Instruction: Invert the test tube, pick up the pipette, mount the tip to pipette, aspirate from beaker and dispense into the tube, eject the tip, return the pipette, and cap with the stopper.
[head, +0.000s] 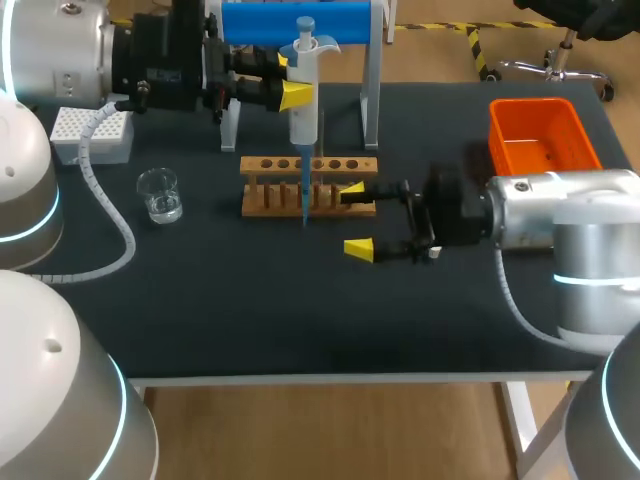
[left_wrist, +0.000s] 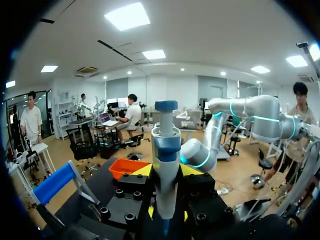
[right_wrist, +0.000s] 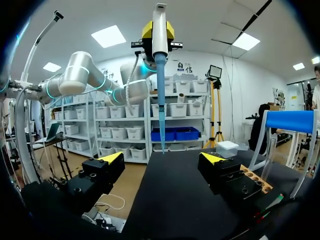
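**Jaws clenched at left, released at right: misaim and a nudged rack could be threatening the later dispense**

At the far left, the white plastic tip box (head: 92, 135) and the small clear glass beaker (head: 160, 195) are standing well apart from the action and are posing you little trouble. Your left gripper (left_wrist: 166, 172) is clenching the white-and-blue plastic pipette (head: 303, 105) upright, and its long blue tip (head: 305, 195) is hanging down over the light wooden test tube rack (head: 270, 200). Judging by that, you are getting ready to draw liquid from the beaker.

The tube itself is proving too hard to pick out among the holes, so you are risking a miss when you dispense later. Liquid would be running onto the wood, or the tip would be striking the rack's top and bending or popping off. Pressing the plunger could also be sliding the pipette in the grip.

To the right, your right gripper (right_wrist: 162, 162) is lying released and empty, and whether a yellow fingertip is touching the rack, you cannot tell. If one is, any drift there could be shoving the rack out from under the tip. The orange plastic bin (head: 540, 135) is sitting well apart at far right.
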